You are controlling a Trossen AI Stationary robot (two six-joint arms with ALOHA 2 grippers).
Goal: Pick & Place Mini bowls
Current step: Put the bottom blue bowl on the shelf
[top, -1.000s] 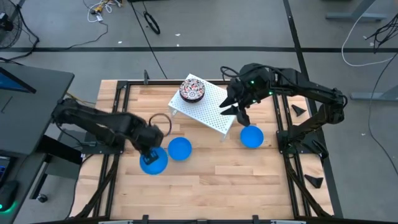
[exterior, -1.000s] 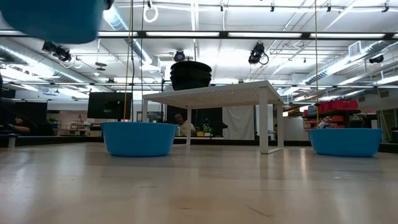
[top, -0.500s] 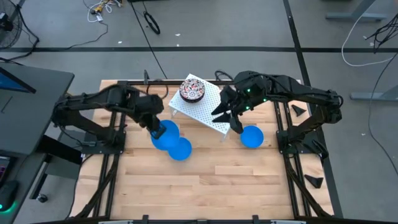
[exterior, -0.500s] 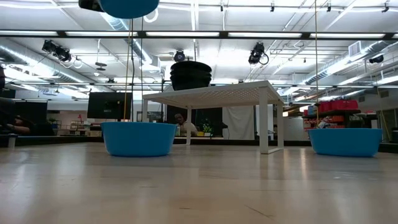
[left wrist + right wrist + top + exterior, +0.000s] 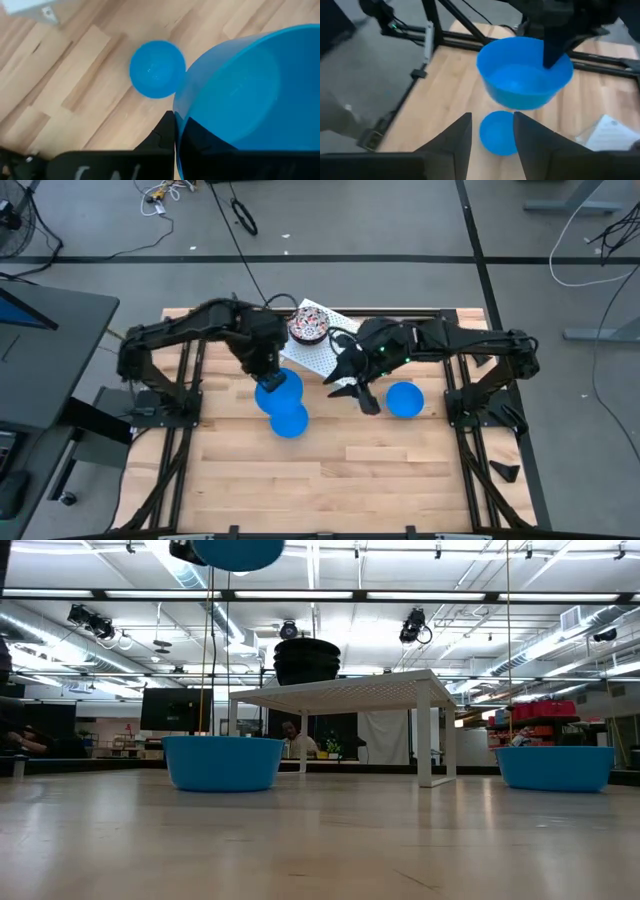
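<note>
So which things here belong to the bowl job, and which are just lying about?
Job:
- held blue bowl, gripped by the left gripper
- blue bowl on the table
- blue bowl at right
- speckled bowl stack
- right gripper, jaws apart, empty

Lying about:
- white rack
- floor cables

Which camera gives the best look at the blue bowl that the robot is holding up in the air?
The right wrist view: the whole held blue bowl shows, with the left gripper pinching its rim. The left wrist view shows only part of its inside, the high view shows it small from above, and the low view catches just its underside at the top edge.
</note>
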